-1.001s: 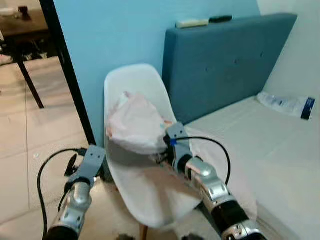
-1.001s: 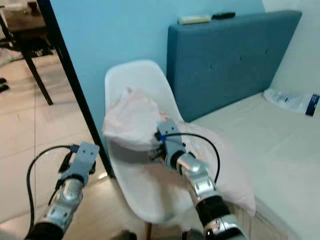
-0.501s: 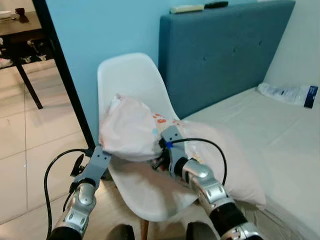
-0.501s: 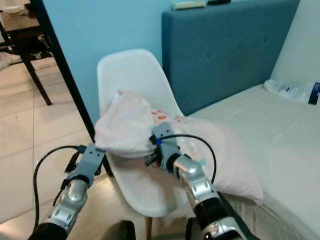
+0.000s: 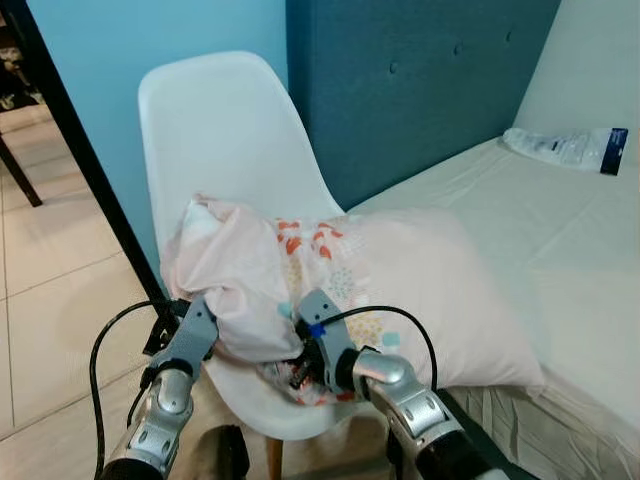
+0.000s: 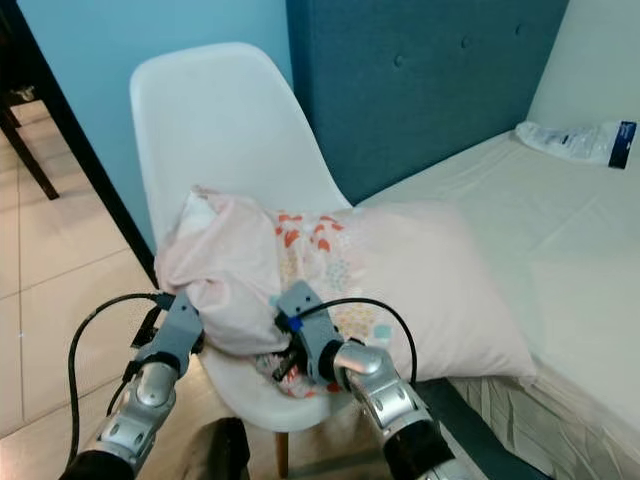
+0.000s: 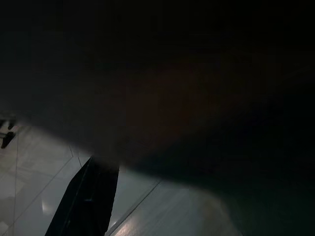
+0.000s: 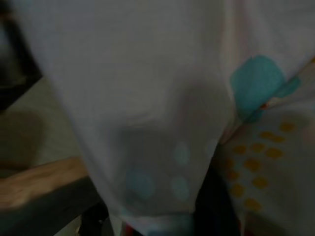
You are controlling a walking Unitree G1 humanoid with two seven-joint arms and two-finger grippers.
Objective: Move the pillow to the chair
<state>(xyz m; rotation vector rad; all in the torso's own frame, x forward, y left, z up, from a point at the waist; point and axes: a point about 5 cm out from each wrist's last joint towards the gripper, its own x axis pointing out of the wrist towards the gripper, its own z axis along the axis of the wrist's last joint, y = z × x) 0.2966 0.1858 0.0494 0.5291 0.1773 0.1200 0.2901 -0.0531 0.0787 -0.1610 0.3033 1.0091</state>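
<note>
Your right gripper (image 5: pixel 300 368) sits at the front edge of the chair (image 5: pixel 215 130) seat, buried in the pillow (image 5: pixel 400 285). Its fingers are hidden in the fabric, so you cannot tell whether they pinch it or stand apart. In the right wrist view the pillow (image 8: pixel 147 98) cloth lies right against the lens: pale, with teal blobs and orange dots.

Your left gripper (image 5: pixel 200 325) is at the seat's left edge, touching or pressed under the bunched end of the pillow. Only one of the fingers is in sight there; their state cannot be told. The left wrist view is nearly all dark, with a strip of pale floor (image 7: pixel 44 196) and one dark gripper finger (image 7: pixel 91 196).

The pillow spans two supports: its bunched left end rests on the chair seat, its right part lies on the bed (image 5: pixel 560 260) edge. Print of orange and teal shapes near its middle.

At the bed's far right edge lies a clear plastic pack (image 5: pixel 565 148) with a dark blue label; the writing is too small to read. Blue headboard (image 5: pixel 420 80) behind the chair.
</note>
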